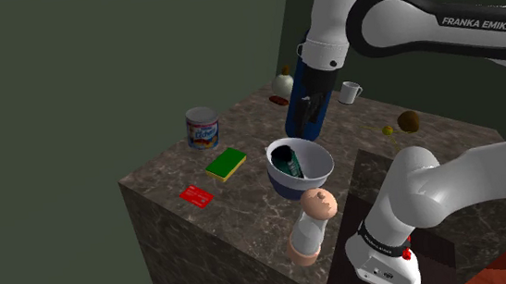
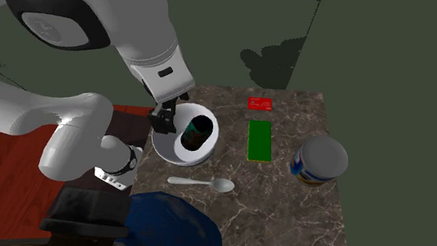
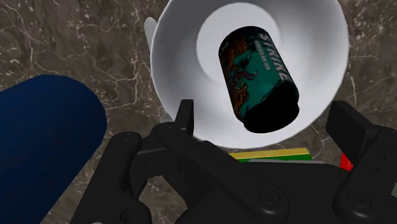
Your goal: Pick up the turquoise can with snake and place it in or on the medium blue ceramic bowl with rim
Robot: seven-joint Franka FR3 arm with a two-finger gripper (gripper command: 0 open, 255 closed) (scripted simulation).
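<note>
- The gripper [image 3: 265, 118] hangs just above the white bowl [image 3: 172, 76], its fingers spread wide and clasping nothing.
- The turquoise can [image 3: 257, 76] lies on its side inside the bowl, leaning on the wall, below the spread fingers and apart from them.
- The bowl stands near the tabletop's [image 1: 247, 202] edge on the stand's side, with a spoon [image 2: 202, 182] beside it.

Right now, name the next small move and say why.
Probably raise the pincer straight up, clear of the white bowl: the turquoise can already lies on its side inside it, and the open fingers stand apart, gripping nothing.
</note>
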